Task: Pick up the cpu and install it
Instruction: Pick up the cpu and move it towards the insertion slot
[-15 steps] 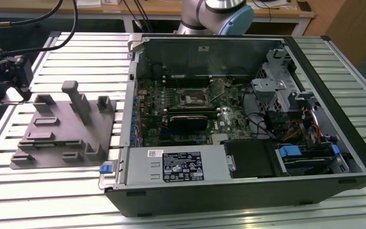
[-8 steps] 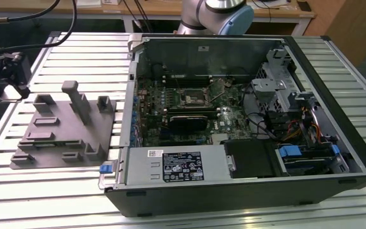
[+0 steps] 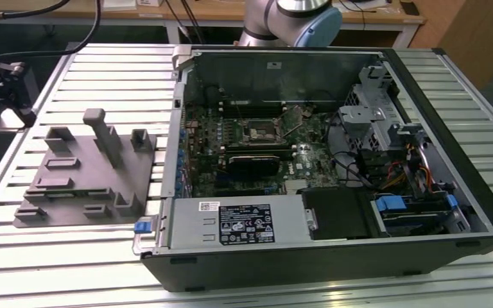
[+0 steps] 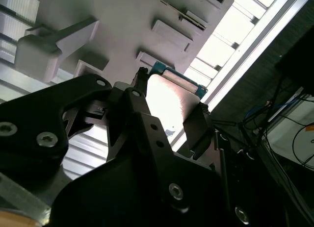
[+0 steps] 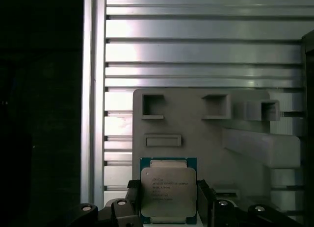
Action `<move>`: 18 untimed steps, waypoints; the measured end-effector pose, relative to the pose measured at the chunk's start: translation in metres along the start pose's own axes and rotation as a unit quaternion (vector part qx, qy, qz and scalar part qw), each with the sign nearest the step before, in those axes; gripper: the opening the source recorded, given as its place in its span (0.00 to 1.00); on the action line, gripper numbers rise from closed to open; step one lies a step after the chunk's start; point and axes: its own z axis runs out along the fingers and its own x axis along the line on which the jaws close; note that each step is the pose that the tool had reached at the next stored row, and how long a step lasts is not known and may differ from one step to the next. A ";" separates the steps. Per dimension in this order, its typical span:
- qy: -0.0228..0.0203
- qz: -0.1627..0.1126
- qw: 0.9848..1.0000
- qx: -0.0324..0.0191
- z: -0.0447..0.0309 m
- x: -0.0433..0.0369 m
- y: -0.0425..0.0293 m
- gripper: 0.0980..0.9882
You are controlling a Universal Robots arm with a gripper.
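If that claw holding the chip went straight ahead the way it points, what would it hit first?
Probably the grey plastic block on the slatted table, directly beyond the chip that the gripper holds; how far off is unclear.

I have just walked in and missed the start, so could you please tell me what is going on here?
The arm's end effector is shut on the cpu, gripping two opposite edges, with the grey fixture plate and the slatted table behind it in both wrist views. In the exterior view the open computer case lies beside that fixture, its motherboard socket exposed; the cpu is not yet installed.
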 end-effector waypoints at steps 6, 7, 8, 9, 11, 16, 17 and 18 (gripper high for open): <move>0.000 0.000 1.000 0.000 -0.0096 0.0000 0.0004 0.50; 0.000 0.000 1.000 0.000 -0.0111 0.0000 0.0005 0.50; 0.000 0.000 1.000 0.000 -0.0127 0.0000 0.0006 0.50; 0.000 0.000 1.000 0.000 -0.0143 0.0000 0.0006 0.50; 0.000 0.000 1.000 0.000 -0.0175 -0.0001 0.0008 0.50; 0.000 0.000 1.000 0.000 -0.0250 -0.0001 0.0011 0.50; 0.000 0.000 1.000 0.000 -0.0265 -0.0001 0.0012 0.50; 0.000 0.000 1.000 0.000 -0.0282 -0.0001 0.0012 0.50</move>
